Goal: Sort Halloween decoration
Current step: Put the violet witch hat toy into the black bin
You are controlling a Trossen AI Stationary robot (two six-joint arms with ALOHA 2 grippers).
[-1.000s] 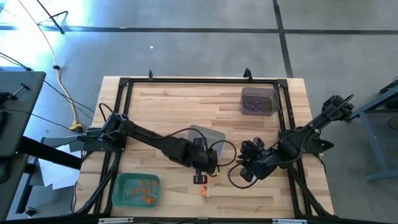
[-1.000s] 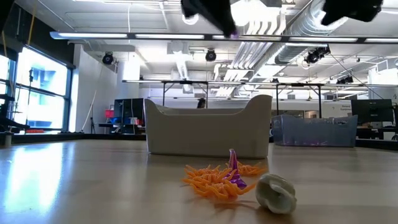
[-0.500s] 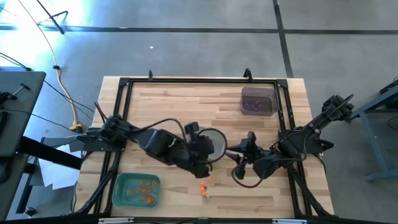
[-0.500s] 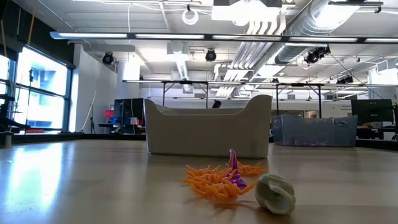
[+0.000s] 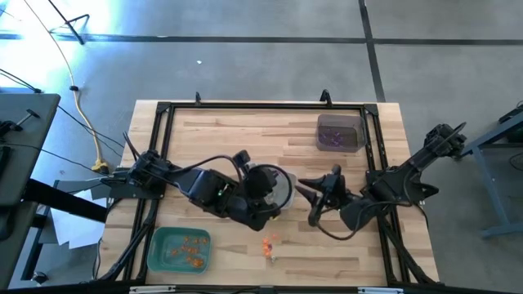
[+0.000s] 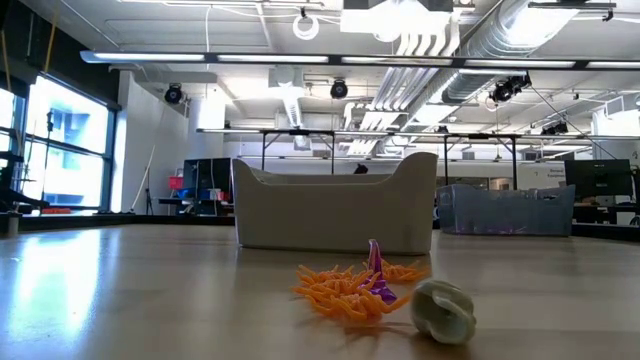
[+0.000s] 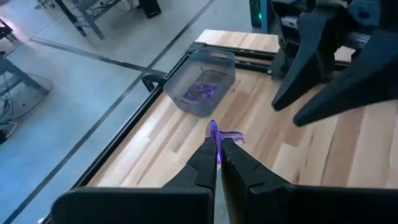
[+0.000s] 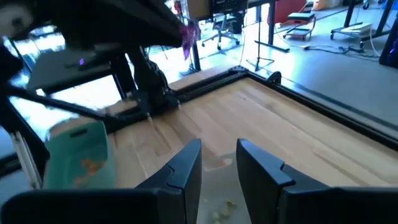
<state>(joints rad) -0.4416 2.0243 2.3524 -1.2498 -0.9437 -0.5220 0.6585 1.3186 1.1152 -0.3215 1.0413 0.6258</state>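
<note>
My left gripper (image 7: 217, 163) is shut on a purple trinket (image 7: 215, 133), high above the pale tray (image 5: 283, 175) at mid-table. A pile of orange trinkets (image 6: 345, 286), a purple one (image 6: 378, 276) and a whitish one (image 6: 443, 309) lie on the wood near the front edge. My right gripper (image 8: 218, 167) hangs open just right of the pale tray, with nothing between its fingers. Purple pieces fill the grey tray (image 7: 202, 87) at the far right. The green tray (image 5: 181, 249) at the near left holds orange pieces. My left gripper pinches the purple trinket's lower end (image 7: 216, 151) between its two fingertips. The fingers slant down toward the table's far right. The trinket sticks out beyond the fingertips, lifted clear of everything.
A black frame (image 5: 261, 106) runs round the tabletop's edges. Bare wood (image 5: 237, 135) lies between the pale tray and the far edge. The right arm (image 7: 336, 56) stands close in front of my left gripper.
My left gripper has risen from the pile with the purple trinket, moved toward the far edge over the pale tray, and tipped from pointing down to a shallow slant. My right gripper has risen a little and tipped toward level. Both have left the low view.
</note>
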